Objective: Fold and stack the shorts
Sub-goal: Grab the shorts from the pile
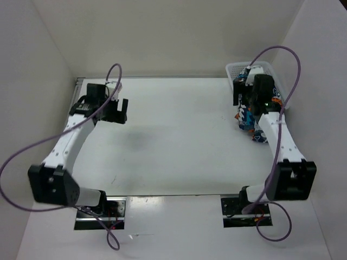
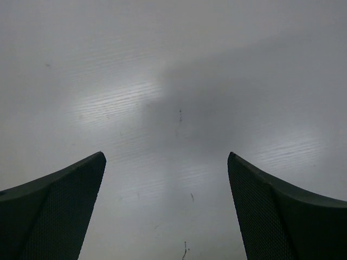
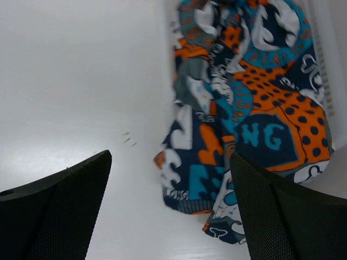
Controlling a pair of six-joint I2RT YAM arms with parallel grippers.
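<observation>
The shorts (image 3: 238, 119), printed in teal, orange, white and dark blue, hang crumpled out of the white mesh basket (image 1: 271, 73) onto the table at the far right. In the top view the shorts (image 1: 246, 120) show beside my right arm. My right gripper (image 3: 169, 162) is open and empty high above their lower edge, which lies between its fingers toward the right one. My left gripper (image 1: 115, 110) is open and empty over bare table at the far left; in the left wrist view (image 2: 167, 162) only the table shows between its fingers.
The basket's wall (image 3: 332, 70) runs along the right side of the shorts. White enclosure walls stand close behind and on both sides. Purple cables loop off both arms.
</observation>
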